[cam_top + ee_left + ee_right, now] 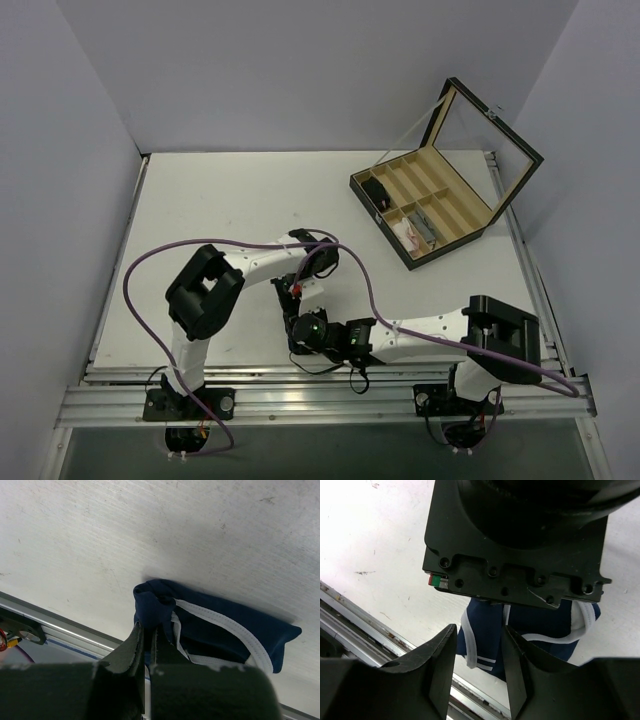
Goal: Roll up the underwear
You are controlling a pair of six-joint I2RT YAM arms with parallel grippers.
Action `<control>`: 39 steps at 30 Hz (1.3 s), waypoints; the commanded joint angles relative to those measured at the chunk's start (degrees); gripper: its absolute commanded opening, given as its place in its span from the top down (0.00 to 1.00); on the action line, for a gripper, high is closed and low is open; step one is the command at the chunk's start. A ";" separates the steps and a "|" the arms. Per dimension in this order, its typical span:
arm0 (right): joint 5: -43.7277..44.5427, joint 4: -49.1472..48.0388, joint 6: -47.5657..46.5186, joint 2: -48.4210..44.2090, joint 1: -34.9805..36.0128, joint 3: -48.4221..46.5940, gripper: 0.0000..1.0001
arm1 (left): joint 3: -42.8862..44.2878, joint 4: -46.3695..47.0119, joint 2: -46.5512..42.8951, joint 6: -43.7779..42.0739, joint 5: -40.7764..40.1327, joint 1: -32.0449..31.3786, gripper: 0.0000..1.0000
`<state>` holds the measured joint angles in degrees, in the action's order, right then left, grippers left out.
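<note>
Underwear: I see the underwear (220, 625) lying on the white table (220, 200), close to its near edge and just inside the aluminium rail (65, 630). It is dark navy with thin white trim, gathered into a flattish bundle.
Underwear, near end: one end is bunched up into a small lump right at the left fingertips.
Left gripper: on my left wrist view the left gripper (149, 631) has its jaws pressed together, nipping the bunched navy edge between the tips.
Right gripper: the right gripper (477, 665) comes in from the opposite side with its jaws spread. Navy cloth and a loop of white trim show in the gap between the two fingers (440, 670).
Right gripper, contact: I cannot tell whether either finger touches the fabric.
Overhead of the cloth: a black housing (515, 555) fills the top of my right wrist view and hides the far part of the garment.
Top view: both arms reach to the middle of the table and their wrists meet there, so I cannot pick out the garment beneath them.
Box: a wooden divided box (455, 195) sits at the far right corner, well apart from the grippers, with its lid (496, 117) raised.
Cable: a purple cable (130, 290) loops over the left arm.
</note>
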<state>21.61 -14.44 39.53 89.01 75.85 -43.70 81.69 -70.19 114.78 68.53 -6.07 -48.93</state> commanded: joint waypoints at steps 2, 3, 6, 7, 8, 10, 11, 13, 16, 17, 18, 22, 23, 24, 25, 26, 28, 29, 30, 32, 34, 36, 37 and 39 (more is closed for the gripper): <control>-0.60 -0.77 1.60 2.30 0.61 -2.00 0.64 | -0.74 2.34 3.08 2.13 1.14 -0.82 0.98; -0.77 -1.03 1.78 3.09 0.61 -2.00 0.64 | -0.74 2.43 2.91 2.22 1.32 -0.82 0.98; -0.43 -0.33 3.00 4.24 0.61 -1.91 0.65 | -1.01 3.04 2.47 2.75 2.02 -0.64 0.98; -0.16 -0.33 3.53 4.33 0.61 -1.13 0.66 | -1.01 3.05 2.38 2.83 2.02 -0.64 0.98; 0.27 -0.33 3.97 4.33 0.70 -0.60 0.66 | -1.09 3.22 2.29 3.01 2.02 -0.64 0.98; 0.02 -1.12 5.46 4.24 0.61 0.98 0.70 | -1.45 3.40 1.94 3.19 2.37 -0.47 0.98; 0.54 -0.95 5.91 4.41 0.70 1.25 0.74 | -1.62 3.74 1.85 3.36 2.55 -0.38 0.98; 0.37 -1.21 7.13 4.59 0.61 2.21 0.87 | -2.23 4.27 1.32 3.62 3.16 -0.03 0.98; 0.72 -0.42 9.59 4.94 0.61 3.27 1.00 | -3.55 5.68 0.18 3.98 4.65 0.76 0.98; 0.37 -0.85 10.12 4.86 0.61 4.93 1.00 | -4.08 7.07 -0.34 4.33 5.18 1.11 0.97; -0.33 -2.16 10.74 4.77 0.70 5.90 1.00 | -4.69 7.87 -1.91 4.50 5.45 1.38 0.95; -0.60 -4.28 14.25 4.15 0.96 10.82 1.00 | -6.98 10.86 -6.84 4.25 5.63 3.66 0.73; -0.60 -4.81 14.87 3.98 1.05 11.79 1.00 | -7.07 11.22 -7.81 3.81 4.93 4.10 0.65; -0.43 -5.25 16.09 3.54 1.22 13.36 1.00 | -7.16 11.31 -9.56 3.37 4.57 4.97 0.61; -0.25 -5.69 16.80 3.36 1.49 14.16 1.00 | -7.33 11.31 -10.45 2.41 4.22 5.33 0.58; -0.25 -6.56 17.33 3.10 1.49 15.04 1.00 | -8.03 11.74 -12.20 1.70 3.78 5.59 0.54; -0.25 -7.36 18.83 3.01 1.66 16.98 1.00 | -9.26 12.10 -13.96 0.64 3.69 5.95 0.52; -0.16 -7.97 19.27 3.01 1.84 17.59 1.00 | -11.36 13.23 -15.02 0.12 4.04 6.04 0.51; -0.25 -8.41 20.31 3.01 1.84 18.03 1.00 | -12.86 14.72 -17.03 -0.50 4.39 5.86 0.51; -0.25 -9.38 21.20 2.83 1.84 19.53 1.00 | -16.11 19.46 -19.15 -1.38 5.53 5.77 0.51; -0.25 -10.00 21.82 2.48 1.84 20.49 1.00 | -21.91 24.90 -22.05 -1.65 8.52 5.77 0.51; -0.34 -10.26 22.26 2.39 1.84 20.85 1.00 | -26.29 28.51 -24.68 -2.00 10.36 5.68 0.51; -0.34 -10.35 22.52 2.48 1.84 21.03 1.00 | -27.28 29.75 -25.39 -2.09 10.37 5.51 0.51; -0.86 -11.22 22.79 3.01 1.84 21.73 1.00 | -28.69 31.69 -27.58 -2.35 10.02 5.51 0.51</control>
<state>22.24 -38.63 61.80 89.34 77.08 -25.91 54.76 -45.50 90.74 67.88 1.76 -43.05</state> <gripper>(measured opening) 0.025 0.488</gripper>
